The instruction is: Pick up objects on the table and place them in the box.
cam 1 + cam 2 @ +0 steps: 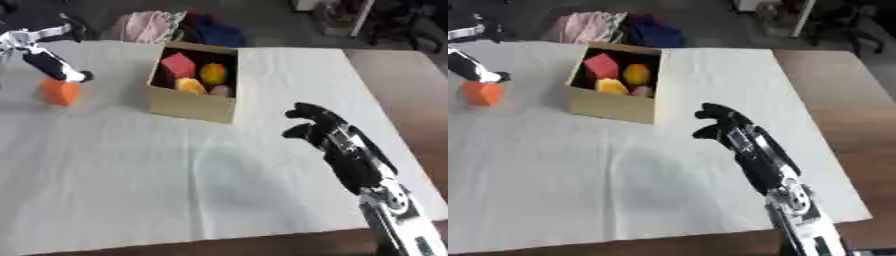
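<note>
left hand [59, 70]: in the air above orange block [59, 92] near table's [219, 190] left edge, open. right hand [319, 125]: raised, curled, empty.

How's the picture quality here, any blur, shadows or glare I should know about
Left eye view: soft all over, and the left hand above the orange block is smeared; a faint shadow lies on the white cloth before the box. Right eye view: equally soft, the right hand reads as a dark mass; no glare in either view.
</note>
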Available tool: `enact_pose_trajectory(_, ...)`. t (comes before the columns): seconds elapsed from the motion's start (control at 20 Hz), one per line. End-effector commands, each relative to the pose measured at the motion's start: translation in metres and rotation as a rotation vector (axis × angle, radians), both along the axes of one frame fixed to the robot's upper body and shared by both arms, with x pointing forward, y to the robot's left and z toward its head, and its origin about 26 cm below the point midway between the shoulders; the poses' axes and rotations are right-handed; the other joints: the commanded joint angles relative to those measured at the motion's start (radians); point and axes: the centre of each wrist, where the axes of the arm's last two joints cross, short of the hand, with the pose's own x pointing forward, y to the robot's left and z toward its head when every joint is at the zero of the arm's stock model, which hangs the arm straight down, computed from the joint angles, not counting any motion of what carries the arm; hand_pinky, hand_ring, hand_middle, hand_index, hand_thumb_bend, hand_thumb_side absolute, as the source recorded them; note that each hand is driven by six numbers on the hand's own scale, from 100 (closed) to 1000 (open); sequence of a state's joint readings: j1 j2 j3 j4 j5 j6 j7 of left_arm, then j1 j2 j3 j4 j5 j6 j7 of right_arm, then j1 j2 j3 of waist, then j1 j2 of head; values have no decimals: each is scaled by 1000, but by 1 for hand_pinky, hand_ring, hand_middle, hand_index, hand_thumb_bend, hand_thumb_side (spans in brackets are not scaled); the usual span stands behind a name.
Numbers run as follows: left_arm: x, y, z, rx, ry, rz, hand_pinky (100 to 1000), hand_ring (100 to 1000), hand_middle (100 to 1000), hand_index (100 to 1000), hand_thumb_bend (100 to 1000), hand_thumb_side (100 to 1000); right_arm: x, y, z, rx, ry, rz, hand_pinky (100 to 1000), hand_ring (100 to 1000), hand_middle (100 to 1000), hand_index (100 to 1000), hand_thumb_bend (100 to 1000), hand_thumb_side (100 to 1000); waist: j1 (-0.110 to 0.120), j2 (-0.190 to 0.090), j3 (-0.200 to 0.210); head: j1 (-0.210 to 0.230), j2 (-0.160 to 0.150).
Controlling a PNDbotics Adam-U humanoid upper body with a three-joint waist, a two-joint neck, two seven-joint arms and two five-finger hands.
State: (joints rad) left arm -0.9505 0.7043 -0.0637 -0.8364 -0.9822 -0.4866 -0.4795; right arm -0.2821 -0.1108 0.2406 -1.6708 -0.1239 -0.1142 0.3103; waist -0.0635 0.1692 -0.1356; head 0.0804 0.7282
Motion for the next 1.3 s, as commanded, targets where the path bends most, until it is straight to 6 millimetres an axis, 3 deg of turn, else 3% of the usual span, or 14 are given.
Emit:
enact_pose_trajectory(0.05,-7,23,12,49,-6,68,815,763,836,904,465,326,2,-5,7,-12,-28,-9,823,697,807,886,100,817,2,-15,1,-4,-9)
enact_pose_trajectory(0.3,-12,39,2,85,45,112,818,768,837,904,489,351,2,-5,7,-12,-28,-11,823,696,807,886,100,818,2,-12,2,-6,-8)
enact_pose_trajectory(0.55,-16,49,-6,64,-18,170,803,750,820,892,456,335,2,-6,7,-10,-29,-15,823,696,807,886,100,818,2,-11,2,-9,-10)
enact_pose_trajectory(0.8,-18,55,-17,52,-100,208,804,753,823,892,442,337,3,-6,7,-9,-29,-16,823,696,807,886,100,819,1,-8,0,-11,-11)
enact_pose_trajectory(1.3,-22,64,-36,84,-54,254,818,776,852,902,431,353,3,-5,7,-9,-27,-13,824,696,808,886,100,823,-4,-1,-3,-10,-13)
